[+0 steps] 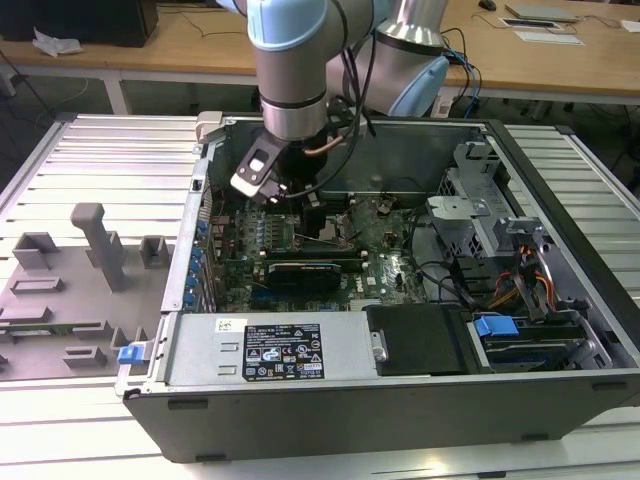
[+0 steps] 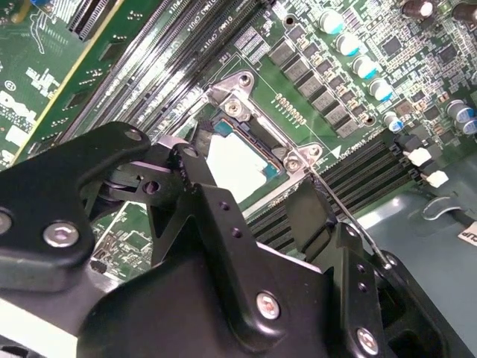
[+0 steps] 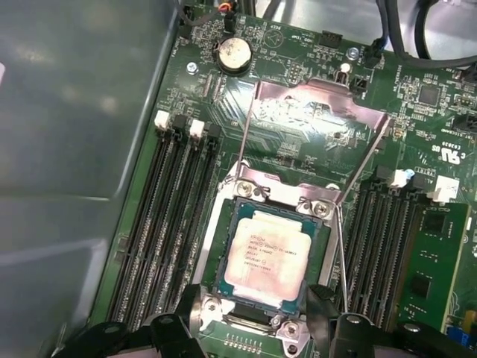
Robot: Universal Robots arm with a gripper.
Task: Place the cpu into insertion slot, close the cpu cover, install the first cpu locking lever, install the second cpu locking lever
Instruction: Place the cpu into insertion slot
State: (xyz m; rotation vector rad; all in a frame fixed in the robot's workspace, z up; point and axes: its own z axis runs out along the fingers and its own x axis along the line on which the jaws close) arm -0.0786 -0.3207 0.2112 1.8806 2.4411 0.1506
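Silver square cpu point(image 3: 272, 257) sitting in the dark-framed insertion slot point(image 3: 225, 253).
Black jaws are hovering open just above it, gripping nothing; the silver-grey metal cpu cover point(image 3: 305, 88) is standing flipped back.

cpu point(image 3: 268, 257) silver | circuit board point(image 3: 194, 45) green | cpu cover point(image 3: 302, 88) silver-grey | gripper point(image 2: 250, 179) black | arm point(image 1: 290, 40) pale blue

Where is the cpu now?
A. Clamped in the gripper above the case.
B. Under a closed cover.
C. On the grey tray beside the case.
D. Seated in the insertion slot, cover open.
D: in the first wrist view the cpu lies face up in the insertion slot, with the cpu cover swung up off it.
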